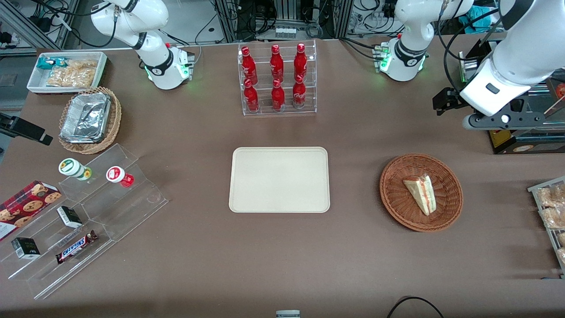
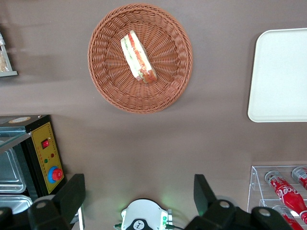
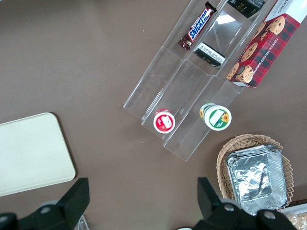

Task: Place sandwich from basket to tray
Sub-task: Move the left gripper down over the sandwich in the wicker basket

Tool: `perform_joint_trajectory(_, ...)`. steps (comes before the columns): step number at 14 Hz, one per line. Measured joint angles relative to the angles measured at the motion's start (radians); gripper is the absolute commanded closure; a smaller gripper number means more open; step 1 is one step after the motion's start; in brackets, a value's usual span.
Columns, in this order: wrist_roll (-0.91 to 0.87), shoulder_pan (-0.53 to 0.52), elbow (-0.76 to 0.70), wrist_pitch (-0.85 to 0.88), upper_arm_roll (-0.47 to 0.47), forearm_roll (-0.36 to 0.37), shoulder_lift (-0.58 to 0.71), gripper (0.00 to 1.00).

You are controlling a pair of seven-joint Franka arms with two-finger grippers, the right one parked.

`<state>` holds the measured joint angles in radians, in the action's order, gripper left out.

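Hovering high above the tabletop with nothing between its widely spread fingers, the gripper (image 2: 139,191) sits farther from the front camera than the basket (image 1: 421,192), toward the working arm's end. The sandwich (image 1: 420,193) lies in the basket's middle, its long axis diagonal, its narrow tip pointing toward the table's front edge. The tray (image 1: 279,179) sits bare at the tabletop's centre. Reaching the wedge probably means descending toward the front edge and turning the jaws across that axis.

the gripper (image 2: 139,201), fingers spread, hung above bare tabletop (image 1: 353,185) with open passage to the basket (image 1: 450,207) and tray (image 1: 247,203); the bottle rack (image 1: 278,79) stood clear.
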<state>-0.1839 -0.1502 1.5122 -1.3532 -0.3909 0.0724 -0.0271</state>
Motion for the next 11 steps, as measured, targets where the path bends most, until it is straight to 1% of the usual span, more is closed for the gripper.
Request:
perform_joint_trajectory(4, 0.001, -0.001, 0.004, -0.001, 0.0, 0.0, 0.0, 0.0)
perform_joint_trajectory(6, 0.001, -0.005, 0.032, -0.019, 0.008, 0.0, -0.015, 0.0)
perform_joint_trajectory(8, -0.006, -0.009, 0.113, -0.125, 0.041, -0.003, -0.047, 0.0)
perform_joint_trajectory(9, -0.046, -0.013, 0.171, -0.198, 0.055, -0.01, -0.063, 0.0)
perform_joint_trajectory(11, -0.23, -0.018, 0.312, -0.387, 0.065, -0.011, -0.092, 0.0)
